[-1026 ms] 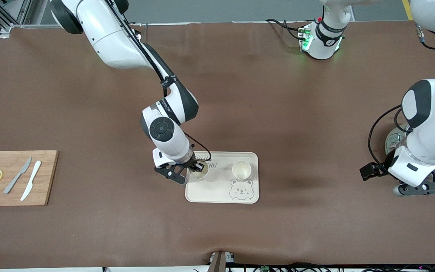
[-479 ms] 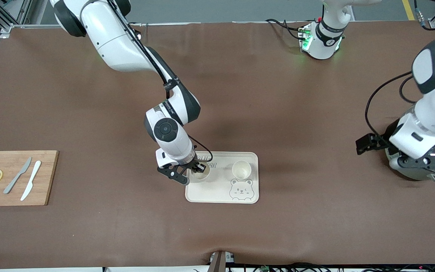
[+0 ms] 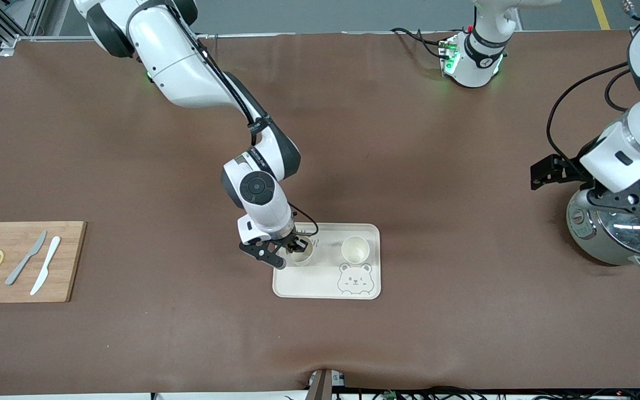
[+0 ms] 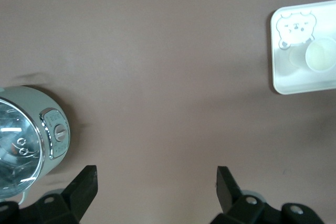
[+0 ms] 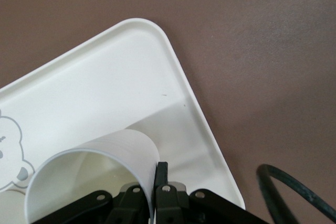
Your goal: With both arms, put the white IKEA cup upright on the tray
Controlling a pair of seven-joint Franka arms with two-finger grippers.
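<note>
Two cups are at the tray (image 3: 325, 286): one stands upright on it nearer the left arm's end (image 3: 355, 249), the other (image 3: 299, 253) stands on its right-arm end, mouth up, its wall pinched between the shut jaws of the right gripper (image 3: 292, 246). That cup's axis looks near vertical, so the coming move is probably to let it go. Well apart, the left gripper (image 4: 156, 182) rises away from the cooker (image 3: 620, 233), jaws wide.
</note>
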